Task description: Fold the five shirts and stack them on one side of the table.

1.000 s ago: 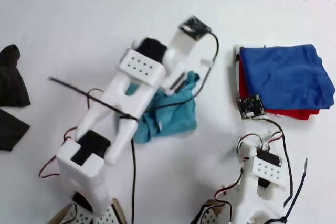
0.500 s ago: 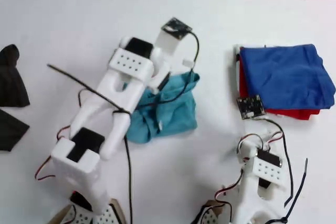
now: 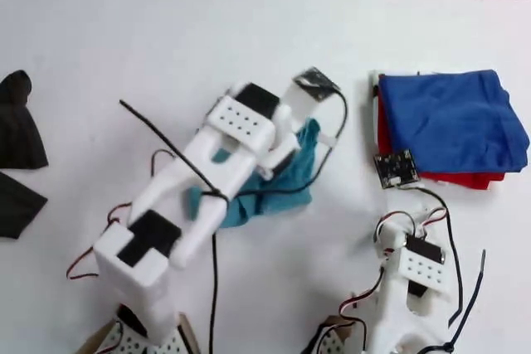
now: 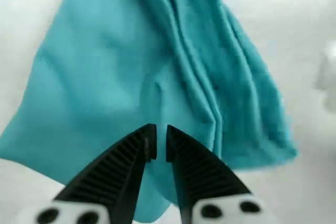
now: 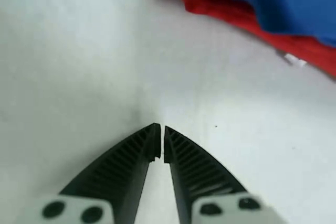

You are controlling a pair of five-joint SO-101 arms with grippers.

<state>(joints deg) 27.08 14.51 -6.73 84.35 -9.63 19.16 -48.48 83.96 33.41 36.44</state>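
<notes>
**Folding teal shirt (image 3: 286,178)**

Left jaws clenched over the crumpled teal shirt at the counter (image 3: 124,31) centre; right jaws clenched on nothing. We'd flatten the wrinkles, fold square, then add it to the blue shirt (image 3: 452,118) stacked by the right edge.

Five shirts on the table (image 3: 124,31), two of them stacked.
A teal shirt (image 3: 286,178) lies crumpled and creased near the middle. A folded blue shirt (image 3: 452,118) rests on a folded red shirt (image 3: 465,179) at the right side. Black shirts (image 3: 18,126) lie loose at the left edge.
</notes>
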